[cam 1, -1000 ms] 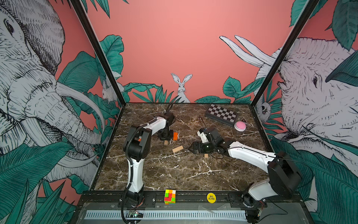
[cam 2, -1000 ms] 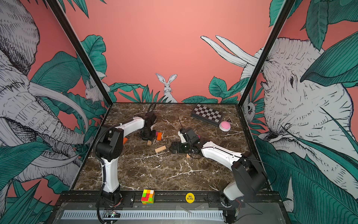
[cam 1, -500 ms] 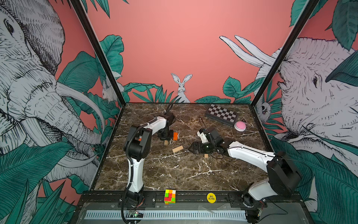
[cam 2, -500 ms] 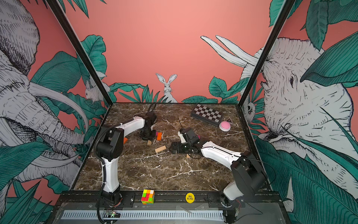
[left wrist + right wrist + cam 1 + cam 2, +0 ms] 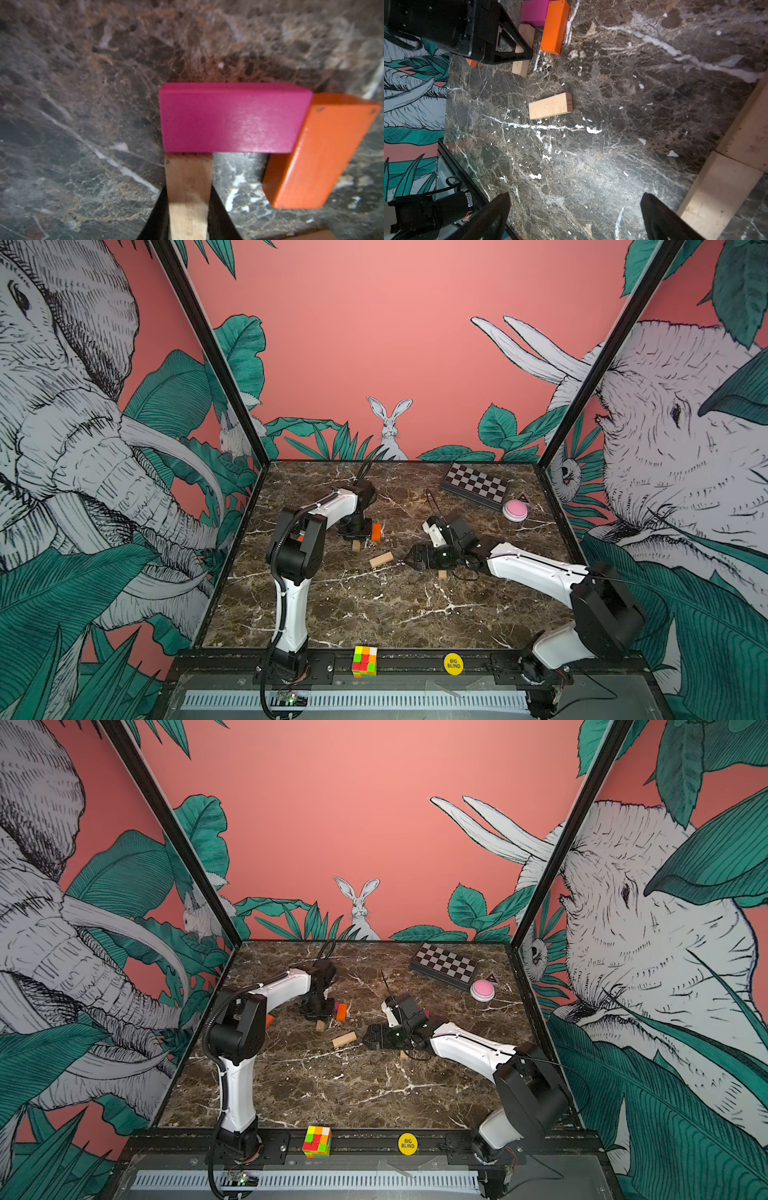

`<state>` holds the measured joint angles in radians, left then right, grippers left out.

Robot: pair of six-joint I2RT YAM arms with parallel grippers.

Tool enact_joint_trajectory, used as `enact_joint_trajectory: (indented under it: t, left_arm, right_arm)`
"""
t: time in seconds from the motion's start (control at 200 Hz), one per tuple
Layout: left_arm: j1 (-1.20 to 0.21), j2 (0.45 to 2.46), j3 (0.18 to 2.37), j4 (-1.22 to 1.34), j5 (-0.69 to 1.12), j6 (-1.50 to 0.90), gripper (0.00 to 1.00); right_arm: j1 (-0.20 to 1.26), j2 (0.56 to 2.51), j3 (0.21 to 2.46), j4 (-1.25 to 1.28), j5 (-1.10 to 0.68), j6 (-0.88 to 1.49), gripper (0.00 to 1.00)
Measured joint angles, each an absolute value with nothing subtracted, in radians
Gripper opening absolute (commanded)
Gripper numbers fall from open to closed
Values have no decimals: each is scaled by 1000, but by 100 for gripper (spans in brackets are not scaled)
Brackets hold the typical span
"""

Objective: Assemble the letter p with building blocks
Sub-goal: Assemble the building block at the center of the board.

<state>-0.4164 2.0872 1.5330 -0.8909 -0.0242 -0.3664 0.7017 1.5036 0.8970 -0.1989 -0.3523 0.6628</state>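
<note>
My left gripper (image 5: 188,188) is shut on a tan wood block (image 5: 188,197) lying flat on the marble. The block's far end touches a magenta block (image 5: 232,118), and an orange block (image 5: 318,151) leans against the magenta block's other end. In both top views this group sits at the middle back, under the left gripper (image 5: 355,533). A loose tan block (image 5: 381,559) lies between the arms. My right gripper (image 5: 409,558) stands open and empty just right of it, jaws wide over bare marble (image 5: 575,207). Pale blocks (image 5: 726,176) lie beside the right gripper.
A black-and-white chequered box (image 5: 473,485) and a pink round button (image 5: 515,510) are at the back right. A puzzle cube (image 5: 364,662) and a yellow disc (image 5: 453,664) sit on the front rail. Another orange block (image 5: 269,1020) shows behind the left arm. Printed walls enclose three sides.
</note>
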Motion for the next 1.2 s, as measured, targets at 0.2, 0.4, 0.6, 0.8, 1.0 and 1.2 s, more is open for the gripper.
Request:
enact_joint_trajectory:
  t: [0.2, 0.4, 0.6, 0.8, 1.0, 1.2]
  left_arm:
    - [-416, 2088, 1533, -891, -29, -362, 3]
    - [-416, 2089, 1535, -892, -30, -352, 2]
    - [-416, 2089, 1536, -892, -32, -343, 2]
    - [-416, 2089, 1534, -891, -34, -340, 2]
    - [-417, 2089, 1534, -890, -34, -344, 2]
    - [-417, 2089, 1534, -891, -33, -348, 2]
  right_arm:
    - [702, 1504, 897, -199, -352, 663, 98]
    - [702, 1504, 897, -199, -352, 663, 98]
    - [702, 1504, 897, -199, -352, 663, 98]
    - [702, 1504, 897, -199, -352, 663, 98]
    - [702, 1504, 897, -199, -352, 663, 98]
    - [702, 1504, 897, -199, -352, 663, 98]
